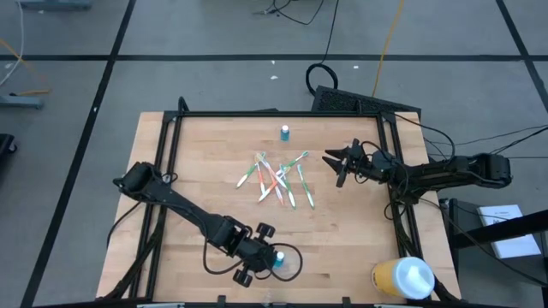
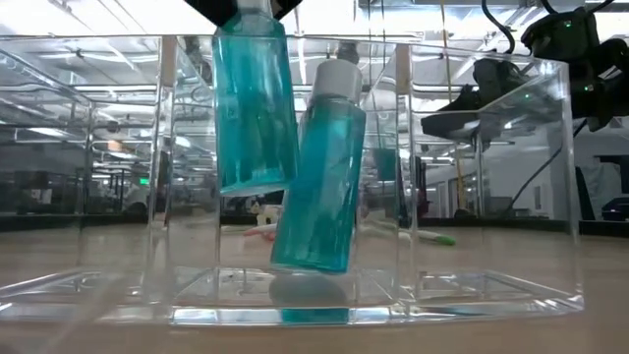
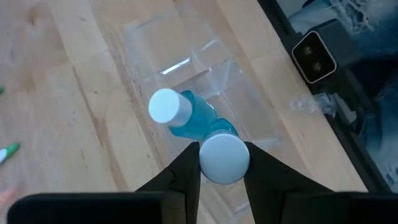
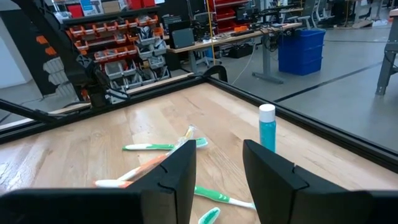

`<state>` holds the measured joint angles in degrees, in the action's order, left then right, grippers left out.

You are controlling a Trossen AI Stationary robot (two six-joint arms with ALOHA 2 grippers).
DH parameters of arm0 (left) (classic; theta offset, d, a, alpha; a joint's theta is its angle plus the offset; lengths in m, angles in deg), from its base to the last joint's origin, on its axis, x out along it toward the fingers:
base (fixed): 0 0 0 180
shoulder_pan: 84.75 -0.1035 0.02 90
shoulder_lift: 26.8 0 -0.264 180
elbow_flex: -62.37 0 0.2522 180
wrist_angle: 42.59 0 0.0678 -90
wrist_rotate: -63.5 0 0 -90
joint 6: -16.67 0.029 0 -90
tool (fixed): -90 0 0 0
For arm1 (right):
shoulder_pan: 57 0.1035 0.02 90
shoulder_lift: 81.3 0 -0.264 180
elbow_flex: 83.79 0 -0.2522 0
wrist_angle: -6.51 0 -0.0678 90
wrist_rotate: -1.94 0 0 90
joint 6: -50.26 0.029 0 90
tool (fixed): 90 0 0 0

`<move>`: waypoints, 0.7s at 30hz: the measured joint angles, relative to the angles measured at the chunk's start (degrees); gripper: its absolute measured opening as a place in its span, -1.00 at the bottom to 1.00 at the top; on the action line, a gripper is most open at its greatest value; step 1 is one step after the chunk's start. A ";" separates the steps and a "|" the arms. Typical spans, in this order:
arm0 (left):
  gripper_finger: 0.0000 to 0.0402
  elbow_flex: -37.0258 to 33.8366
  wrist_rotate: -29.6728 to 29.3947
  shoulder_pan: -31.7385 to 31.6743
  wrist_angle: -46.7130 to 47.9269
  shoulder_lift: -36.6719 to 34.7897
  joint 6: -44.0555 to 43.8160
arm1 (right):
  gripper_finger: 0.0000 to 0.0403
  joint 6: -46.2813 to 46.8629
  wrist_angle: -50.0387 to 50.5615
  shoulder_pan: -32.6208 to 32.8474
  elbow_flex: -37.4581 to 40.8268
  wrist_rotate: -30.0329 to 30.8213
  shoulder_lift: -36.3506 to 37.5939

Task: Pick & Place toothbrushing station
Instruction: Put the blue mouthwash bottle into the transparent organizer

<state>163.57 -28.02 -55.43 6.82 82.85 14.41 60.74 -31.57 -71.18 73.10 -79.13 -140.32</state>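
Left gripper pinches the white cap of a blue bottle, hanging above the toothbrushing station at the table's near edge, where another blue bottle leans. Rigid, light and slick, the clear holder probably wants a grip on a wall rim. Its outline nearly vanishes against wood. Right gripper waits spread, far side, by the toothbrushes.

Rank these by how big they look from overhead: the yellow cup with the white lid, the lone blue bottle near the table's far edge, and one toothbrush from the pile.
1. Yellow cup, clearly largest.
2. Toothbrush: long but thin.
3. Blue bottle, seen at a slant, so it looks smallest.
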 joint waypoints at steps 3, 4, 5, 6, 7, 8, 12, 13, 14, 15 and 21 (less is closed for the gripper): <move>-0.38 -0.70 -0.02 0.00 0.06 0.00 0.00 | -0.39 0.00 0.02 0.00 0.00 -0.01 0.00; -0.35 -0.78 0.00 0.00 0.23 0.00 0.00 | -0.39 0.00 0.06 0.00 0.00 0.00 0.00; -0.33 -0.78 0.00 0.00 0.14 0.00 0.02 | -0.39 -0.01 0.06 0.00 0.00 0.00 0.00; -0.31 -0.78 0.00 0.00 0.03 -0.01 0.16 | -0.39 -0.02 0.06 0.00 0.00 -0.02 0.00; -0.30 -0.78 0.00 0.00 0.03 -0.02 0.22 | -0.39 -0.02 0.08 0.02 0.00 0.00 0.00; -0.30 -0.78 0.00 0.00 -0.03 0.00 0.18 | -0.39 -0.02 0.12 0.00 0.00 0.00 0.00; -0.28 -0.78 -0.01 -0.14 -1.51 0.00 -0.84 | -0.39 -0.02 0.44 0.02 0.00 0.00 0.00; -0.28 -0.78 -0.02 -0.17 -1.94 -0.02 -0.87 | -0.39 -0.02 0.55 0.02 0.00 -0.02 -0.02; -0.28 -0.78 -0.02 -0.18 -2.18 -0.02 -0.87 | -0.39 0.00 0.65 0.02 0.00 -0.01 0.00; -0.28 -0.78 -0.02 -0.20 -2.43 0.00 -0.87 | -0.39 -0.01 0.69 0.01 0.00 0.00 0.00; -0.27 -0.76 0.01 -0.82 -2.31 -2.39 0.22 | -0.39 0.00 0.80 0.02 0.00 0.00 0.00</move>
<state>162.81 -28.02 -56.25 4.51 80.45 14.63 60.74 -30.78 -71.15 73.10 -79.13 -140.32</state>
